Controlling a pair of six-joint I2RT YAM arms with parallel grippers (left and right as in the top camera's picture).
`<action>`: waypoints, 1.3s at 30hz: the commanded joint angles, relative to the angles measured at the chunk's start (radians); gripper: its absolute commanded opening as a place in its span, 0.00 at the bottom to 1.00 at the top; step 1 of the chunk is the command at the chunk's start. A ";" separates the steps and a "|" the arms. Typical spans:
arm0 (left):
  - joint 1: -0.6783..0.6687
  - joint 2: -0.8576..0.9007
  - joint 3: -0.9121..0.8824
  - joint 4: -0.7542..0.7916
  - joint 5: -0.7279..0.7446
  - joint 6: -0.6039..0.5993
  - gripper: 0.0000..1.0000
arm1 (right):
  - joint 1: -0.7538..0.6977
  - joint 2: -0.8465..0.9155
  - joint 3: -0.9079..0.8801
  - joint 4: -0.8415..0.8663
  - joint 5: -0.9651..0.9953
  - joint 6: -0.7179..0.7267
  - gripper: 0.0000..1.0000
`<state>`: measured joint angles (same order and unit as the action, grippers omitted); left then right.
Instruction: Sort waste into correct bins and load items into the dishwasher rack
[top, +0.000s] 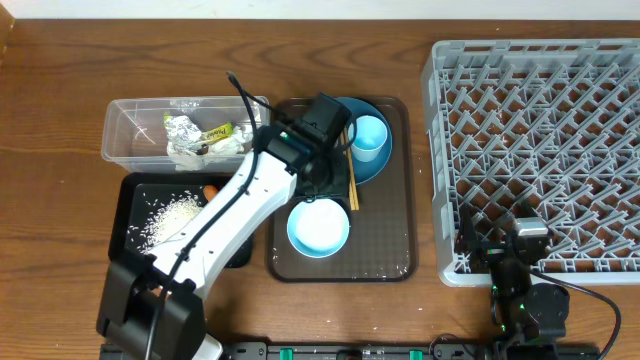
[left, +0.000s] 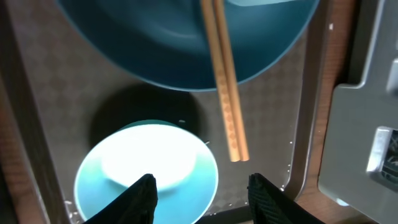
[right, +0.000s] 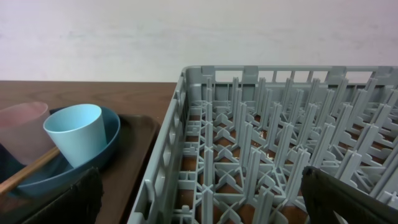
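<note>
**Chopsticks next? Lined up nicely for the left arm**

Looking at the left gripper (left: 205, 200) above the brown tray (top: 385, 240): roughly half open, nothing pinched. Between the fingers, just bare tray and the edge of the small bowl (left: 146, 171).

Guessing the pair of wooden chopsticks (left: 225, 99) as the target. Lying near the tray's middle, upper ends propped on the blue plate (left: 155, 56) at the tray's far end, lower ends flat on the tray just beside that bowl.

Long axis along the tray's length, tilted only slightly, so crossing the gap between the fingers almost square on. Handy. Sitting just ahead of the fingertips and a touch toward the rack side of the tray, so probably needs a short nudge forward and sideways before dropping.

Right gripper (right: 202, 186) wide open and empty, at the near corner of the dishwasher rack (top: 432, 160) beside the tray, well apart from the sticks. Definitely a left-arm job, going by closeness.
</note>
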<state>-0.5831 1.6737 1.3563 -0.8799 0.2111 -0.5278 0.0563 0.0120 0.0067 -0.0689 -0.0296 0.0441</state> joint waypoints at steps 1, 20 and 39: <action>-0.031 0.001 -0.005 0.015 0.005 -0.012 0.49 | 0.007 -0.005 -0.002 -0.003 -0.001 -0.001 0.99; 0.169 -0.027 -0.003 -0.072 -0.029 0.071 0.84 | 0.007 -0.005 -0.002 -0.003 0.000 -0.001 0.99; 0.335 -0.048 0.006 -0.226 -0.145 0.108 0.99 | 0.007 -0.005 -0.002 -0.003 0.000 -0.001 0.99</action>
<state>-0.2882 1.6463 1.3563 -1.0981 0.1051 -0.4381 0.0563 0.0120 0.0067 -0.0685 -0.0296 0.0441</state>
